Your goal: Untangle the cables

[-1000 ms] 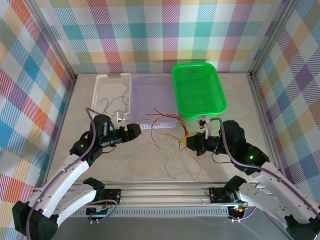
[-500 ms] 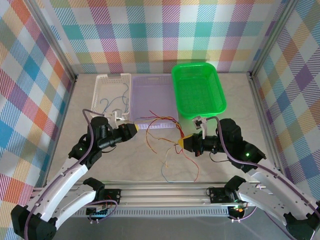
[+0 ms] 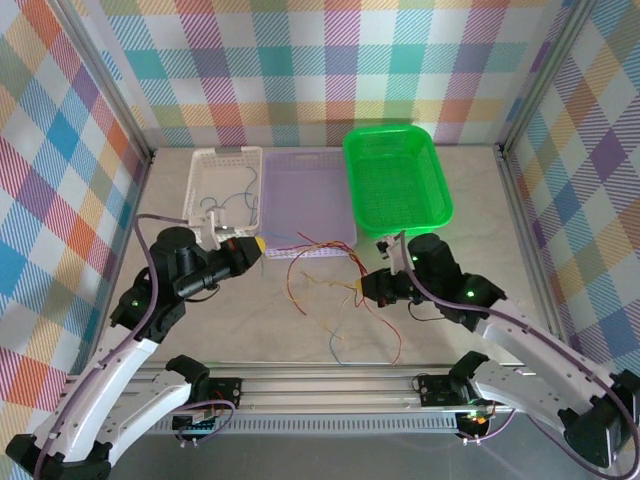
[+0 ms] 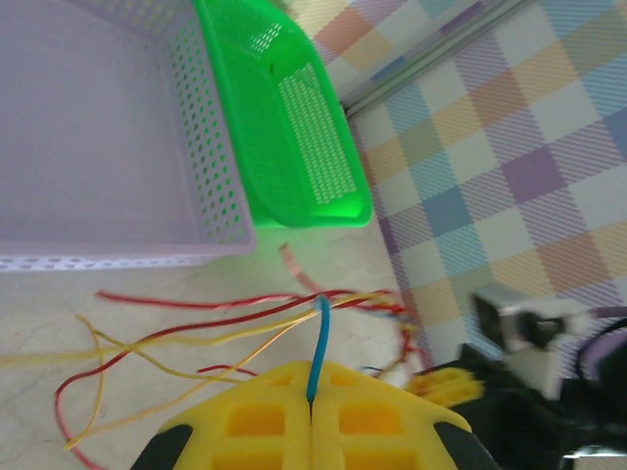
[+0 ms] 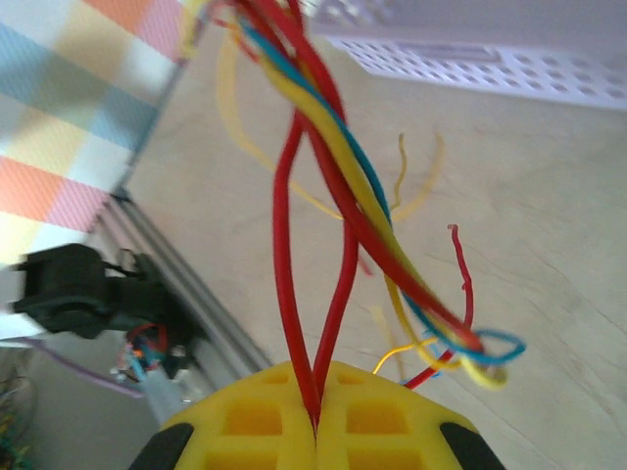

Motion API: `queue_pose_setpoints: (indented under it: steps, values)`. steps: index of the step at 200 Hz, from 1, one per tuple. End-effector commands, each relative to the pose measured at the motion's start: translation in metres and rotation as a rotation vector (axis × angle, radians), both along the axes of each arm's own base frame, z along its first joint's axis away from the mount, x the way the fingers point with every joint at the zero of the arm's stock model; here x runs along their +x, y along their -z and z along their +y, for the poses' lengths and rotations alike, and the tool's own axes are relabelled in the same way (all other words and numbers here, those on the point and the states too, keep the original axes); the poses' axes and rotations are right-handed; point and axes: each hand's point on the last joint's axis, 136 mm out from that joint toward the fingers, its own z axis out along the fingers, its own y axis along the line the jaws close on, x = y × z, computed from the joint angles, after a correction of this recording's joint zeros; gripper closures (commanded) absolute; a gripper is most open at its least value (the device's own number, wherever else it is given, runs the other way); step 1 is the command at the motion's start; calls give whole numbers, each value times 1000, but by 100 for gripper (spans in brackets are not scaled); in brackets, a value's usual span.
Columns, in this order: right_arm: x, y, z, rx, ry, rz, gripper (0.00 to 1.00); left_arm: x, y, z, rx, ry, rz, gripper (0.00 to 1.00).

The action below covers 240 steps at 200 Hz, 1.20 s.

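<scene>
This looks like a robot lab. A left arm (image 3: pixel 110 375) and a right arm (image 3: pixel 540 345) are bolted to a metal rail (image 3: pixel 330 383) by a table (image 3: pixel 490 200). Bright checked walls (image 3: pixel 300 70) box it in.

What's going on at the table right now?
Both arms are working on the tangle of cables lying in front of the trays. The left gripper is shut on a blue wire. The right gripper is shut on a red wire, and the bunch is twisted together just beyond it. A few loose wires lie in the white tray.
</scene>
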Motion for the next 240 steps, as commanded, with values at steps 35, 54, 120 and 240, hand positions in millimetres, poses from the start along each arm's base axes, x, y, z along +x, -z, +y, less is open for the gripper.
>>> queue_pose_setpoints:
  steps: [35,54,120,240]
  values:
    - [12,75,-31,-224,106,119,100,0,-39,8,42,-32,-17,100]
    - [13,91,-38,-260,124,154,100,1,-59,13,58,-50,-56,100]
    - [15,130,-59,-360,185,234,100,13,-122,27,90,-127,-181,100]
    - [22,161,-81,-399,284,368,100,-4,-272,106,77,-503,-533,100]
